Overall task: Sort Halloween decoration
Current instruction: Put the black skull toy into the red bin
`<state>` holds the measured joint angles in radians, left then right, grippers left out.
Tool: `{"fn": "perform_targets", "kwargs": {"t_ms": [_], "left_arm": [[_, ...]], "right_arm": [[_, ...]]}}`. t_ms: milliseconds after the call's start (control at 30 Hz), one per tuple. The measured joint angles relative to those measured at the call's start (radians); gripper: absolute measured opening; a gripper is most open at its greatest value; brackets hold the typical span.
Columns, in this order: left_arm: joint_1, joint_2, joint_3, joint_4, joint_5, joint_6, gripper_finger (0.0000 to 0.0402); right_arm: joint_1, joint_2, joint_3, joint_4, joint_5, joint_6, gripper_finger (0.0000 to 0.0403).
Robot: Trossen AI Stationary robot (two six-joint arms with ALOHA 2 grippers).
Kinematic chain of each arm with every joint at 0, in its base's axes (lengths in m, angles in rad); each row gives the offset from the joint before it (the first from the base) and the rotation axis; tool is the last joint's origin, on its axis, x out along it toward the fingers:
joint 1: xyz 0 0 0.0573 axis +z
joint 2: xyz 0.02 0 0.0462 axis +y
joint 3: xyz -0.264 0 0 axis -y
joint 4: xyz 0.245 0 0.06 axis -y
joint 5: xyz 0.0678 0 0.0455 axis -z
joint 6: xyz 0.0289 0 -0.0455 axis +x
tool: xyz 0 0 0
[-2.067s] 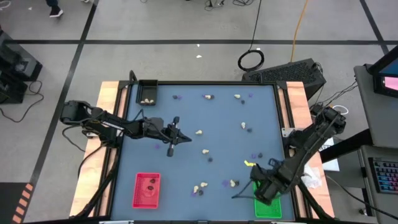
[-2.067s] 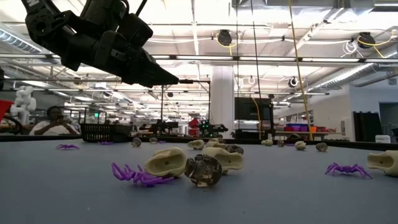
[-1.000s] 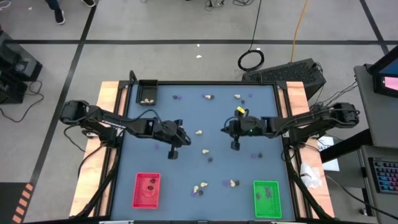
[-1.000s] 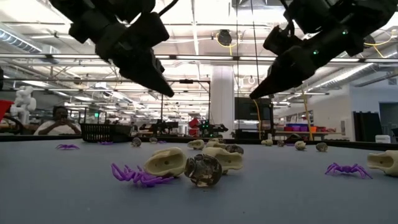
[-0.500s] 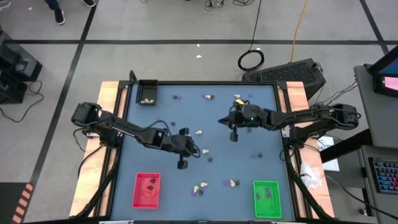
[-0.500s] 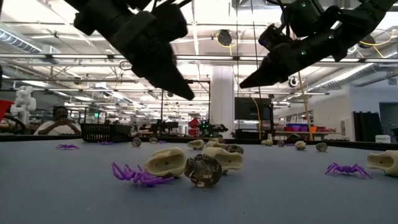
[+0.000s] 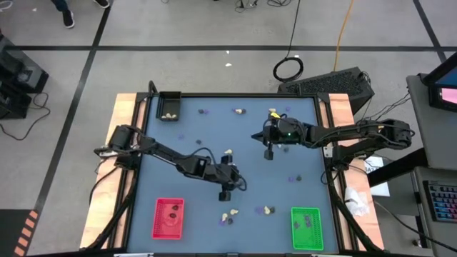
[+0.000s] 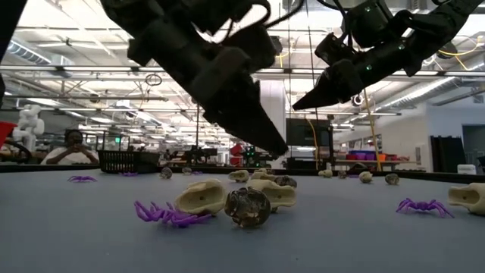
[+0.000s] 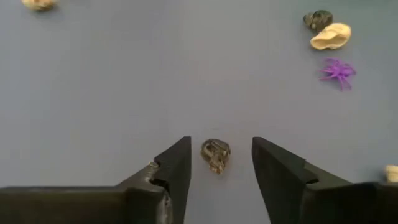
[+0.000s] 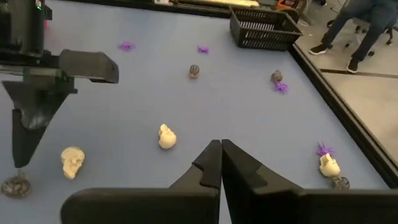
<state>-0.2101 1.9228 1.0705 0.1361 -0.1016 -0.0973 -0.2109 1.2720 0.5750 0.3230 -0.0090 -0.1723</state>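
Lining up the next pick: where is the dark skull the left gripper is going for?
In the left wrist view the dark skull lies on the blue table, between the open left gripper's fingertips, untouched.

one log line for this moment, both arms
left gripper: open, astride dark skull mid-table, not gripped | right gripper: shut, empty, above table's far half | red tray, green tray: near edge
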Motion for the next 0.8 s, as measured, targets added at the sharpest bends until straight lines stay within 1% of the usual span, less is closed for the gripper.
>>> {"fn": "perform_targets", "kwargs": {"t_ms": [167, 433, 633, 800], "left_arm": [[0.001, 0.05, 0.035, -0.022, 0.015, -0.012, 0.0188], [0.007, 0.081, 0.046, -0.007, -0.025, -0.082, 0.0189], [0.007, 0.132, 0.046, 0.045, -0.03, -0.108, 0.0189], [0.007, 0.141, 0.047, 0.065, -0.018, -0.131, 0.0186]], "right_arm": [[0.0, 0.0, 0.0, -0.003, 0.003, -0.005, 0.0], [0.0, 0.0, 0.0, 0.003, 0.003, -0.003, 0.0], [0.0, 0.0, 0.0, 0.006, 0.004, 0.002, 0.0], [0.0, 0.0, 0.0, 0.008, 0.004, 0.002, 0.0]]}}
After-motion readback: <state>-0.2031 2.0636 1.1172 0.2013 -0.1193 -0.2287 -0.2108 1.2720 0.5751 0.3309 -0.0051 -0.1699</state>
